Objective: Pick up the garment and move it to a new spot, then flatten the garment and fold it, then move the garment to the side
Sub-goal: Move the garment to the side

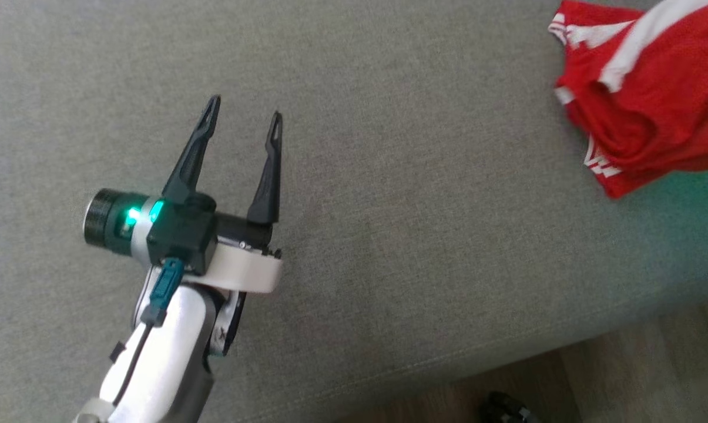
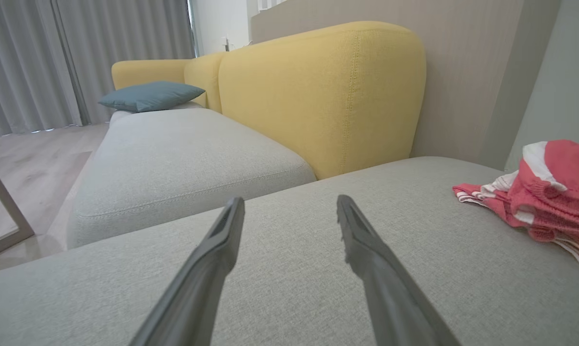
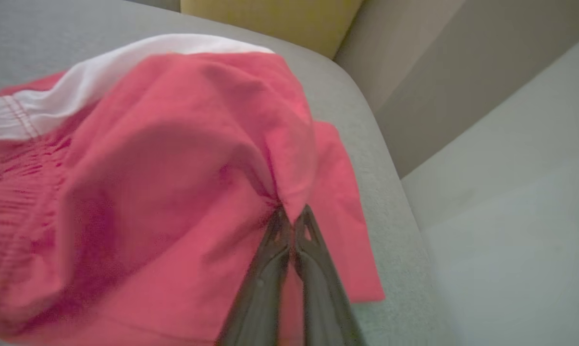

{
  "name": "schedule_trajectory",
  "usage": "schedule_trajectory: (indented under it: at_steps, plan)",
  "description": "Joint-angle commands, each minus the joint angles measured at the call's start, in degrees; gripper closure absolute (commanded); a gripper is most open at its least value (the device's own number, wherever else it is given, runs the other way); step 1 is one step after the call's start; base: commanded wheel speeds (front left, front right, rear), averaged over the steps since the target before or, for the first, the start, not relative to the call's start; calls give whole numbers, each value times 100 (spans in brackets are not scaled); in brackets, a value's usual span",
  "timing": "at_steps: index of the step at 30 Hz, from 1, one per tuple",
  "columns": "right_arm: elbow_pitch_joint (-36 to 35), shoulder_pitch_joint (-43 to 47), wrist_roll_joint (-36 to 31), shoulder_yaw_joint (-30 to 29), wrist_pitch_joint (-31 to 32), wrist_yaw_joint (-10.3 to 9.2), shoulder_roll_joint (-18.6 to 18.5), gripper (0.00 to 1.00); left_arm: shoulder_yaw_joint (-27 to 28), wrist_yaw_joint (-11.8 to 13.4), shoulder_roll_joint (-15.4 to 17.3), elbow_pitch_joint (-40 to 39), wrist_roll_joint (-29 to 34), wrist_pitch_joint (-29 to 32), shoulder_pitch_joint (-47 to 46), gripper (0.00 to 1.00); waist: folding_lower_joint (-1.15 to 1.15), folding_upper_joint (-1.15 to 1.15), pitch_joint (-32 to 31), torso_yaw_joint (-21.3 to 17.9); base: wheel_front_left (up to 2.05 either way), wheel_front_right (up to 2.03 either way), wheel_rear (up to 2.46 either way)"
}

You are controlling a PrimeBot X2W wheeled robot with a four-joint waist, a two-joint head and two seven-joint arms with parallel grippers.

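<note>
R claw [image 3: 294, 214] clamped on crumpled red-white cloth garment [image 3: 164, 158], frame upper right; L claw [image 1: 244, 108] apart, lower left. Best lift high, avoid dragging.

Head view looks steeply down on sofa seat [image 1: 389, 264]; left wrist view low, skimming along left end effector [image 2: 290, 201] toward backrest [image 2: 318, 96]; right wrist view tight behind right end effector [image 3: 294, 211]; all three share red garment [image 3: 150, 168], right of left end effector.
</note>
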Motion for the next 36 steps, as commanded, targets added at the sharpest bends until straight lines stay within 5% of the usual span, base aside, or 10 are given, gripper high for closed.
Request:
schedule_trajectory:
  at_steps: [1,10,11,12,13,22,29,36]
  plan:
    - [16,-108,-75,-132,-95,37,-161,100,121,-38,54,-185,72,-25,-239,0,0,0,148,-31,0,0,0]
    - [836,-419,-443,-775,-487,37,219,100,27,-109,54,-124,136,-29,-579,0,0,0,488,-33,0,0,0]
    - [942,-446,-488,-833,-516,37,255,87,16,-117,52,-110,135,-30,-600,0,0,0,508,-20,0,0,0]
    - [1116,-470,-576,-932,-610,37,338,36,6,-127,50,-78,120,-34,-624,0,0,0,513,14,0,0,0]
    - [1191,-465,-618,-1009,-672,37,370,0,15,-126,50,-56,103,-37,-629,0,0,0,496,35,0,0,0]
    - [1079,85,-1164,-2097,-1576,37,709,0,165,63,-2,78,-118,-67,-235,0,0,0,-94,241,0,0,0]
    - [-357,934,-1304,-2403,-1735,37,1326,0,371,271,-1,110,-306,-74,263,0,0,0,-612,503,0,0,0]
    - [-2389,1972,-1343,-2210,-1227,37,2176,0,630,459,40,64,-471,-76,775,0,0,0,-1029,985,0,0,0]
